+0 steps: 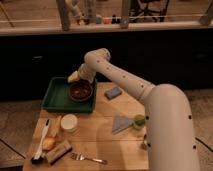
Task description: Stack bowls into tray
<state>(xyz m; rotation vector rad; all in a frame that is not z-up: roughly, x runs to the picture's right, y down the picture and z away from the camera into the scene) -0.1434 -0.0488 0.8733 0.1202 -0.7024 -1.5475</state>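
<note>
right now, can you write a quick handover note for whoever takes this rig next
Hand: over the far edge of the green tray, just behind the bowl; whether it grips anything cannot be told.
Bowl: one dark reddish-brown bowl sits inside the tray, toward its right side. No other bowl of that kind shows on the table.
Done: that bowl is in the tray.
Left: check for further bowls out of view to stack on it.
</note>
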